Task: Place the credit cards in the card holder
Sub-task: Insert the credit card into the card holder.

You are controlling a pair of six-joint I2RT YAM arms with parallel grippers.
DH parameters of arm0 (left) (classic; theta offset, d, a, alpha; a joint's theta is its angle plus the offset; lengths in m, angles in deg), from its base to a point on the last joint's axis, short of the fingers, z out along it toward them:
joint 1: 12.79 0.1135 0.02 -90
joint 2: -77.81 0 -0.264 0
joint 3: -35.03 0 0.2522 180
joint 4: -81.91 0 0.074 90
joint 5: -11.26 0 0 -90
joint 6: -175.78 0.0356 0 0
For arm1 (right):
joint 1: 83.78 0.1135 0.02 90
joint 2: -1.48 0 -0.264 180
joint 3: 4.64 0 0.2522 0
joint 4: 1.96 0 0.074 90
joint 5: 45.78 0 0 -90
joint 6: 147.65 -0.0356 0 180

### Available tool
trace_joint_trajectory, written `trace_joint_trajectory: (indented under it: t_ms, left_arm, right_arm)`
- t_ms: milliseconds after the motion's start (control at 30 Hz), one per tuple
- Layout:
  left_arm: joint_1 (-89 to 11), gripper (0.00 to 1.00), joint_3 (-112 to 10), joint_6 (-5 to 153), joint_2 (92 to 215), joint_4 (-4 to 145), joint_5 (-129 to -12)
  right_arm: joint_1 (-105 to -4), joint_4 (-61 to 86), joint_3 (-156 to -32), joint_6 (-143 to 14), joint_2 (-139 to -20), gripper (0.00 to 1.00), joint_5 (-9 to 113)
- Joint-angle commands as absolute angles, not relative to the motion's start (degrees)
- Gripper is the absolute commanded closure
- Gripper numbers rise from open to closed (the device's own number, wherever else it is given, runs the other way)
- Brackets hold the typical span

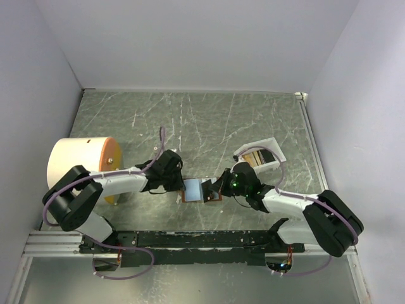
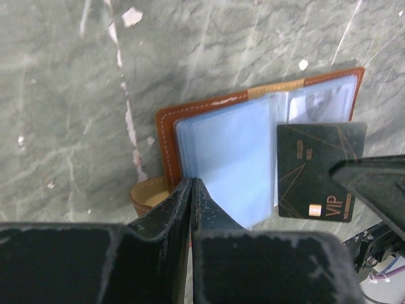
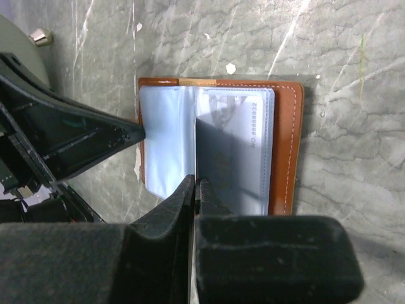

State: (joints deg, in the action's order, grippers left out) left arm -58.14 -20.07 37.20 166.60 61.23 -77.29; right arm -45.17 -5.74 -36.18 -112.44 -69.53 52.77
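The card holder [image 1: 193, 189] lies open on the table, brown leather [image 2: 166, 136] with light-blue sleeves [image 3: 161, 139]. My left gripper [image 2: 192, 182] is shut on its left edge, with a streak of brown leather between the jaws; it also shows in the top view [image 1: 182, 185]. My right gripper [image 3: 197, 182] is shut on a black credit card [image 2: 316, 168] marked VIP and holds it over the holder's right half, at the sleeves' opening. That card shows edge-on in the right wrist view [image 3: 212, 152]. A pale card [image 3: 253, 126] sits inside a sleeve.
A white tray [image 1: 276, 152] holding more cards stands just behind my right gripper [image 1: 220, 189]. A large white and orange roll [image 1: 82, 166] stands at the left, beside my left arm. Walls close in the table on three sides.
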Motion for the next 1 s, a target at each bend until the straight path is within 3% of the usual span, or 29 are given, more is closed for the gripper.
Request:
trace_joint_trajectory:
  t_ms: [0,200,500,967]
  left_arm:
    - [-57.9,0.85,-14.4,34.6,164.3,60.3,-77.3]
    - [-57.9,0.85,-13.8,34.8,163.9,60.6,-77.5]
    - [-58.0,0.89,-14.2,36.0,163.9,59.6,-79.6]
    - [-57.9,0.89,-15.2,37.1,166.3,60.3,-79.9]
  right_arm:
    - [-45.1,-10.6,-36.4,-112.9,-72.0,1.0,54.7]
    - [-45.1,-14.2,-35.3,-113.2,-73.0,1.0,56.6]
    - [-45.3,-7.9,-36.8,-109.9,-67.4,1.0,52.6]
    - [-45.6,-16.0,-37.3,-108.8,-76.3,1.0,57.5]
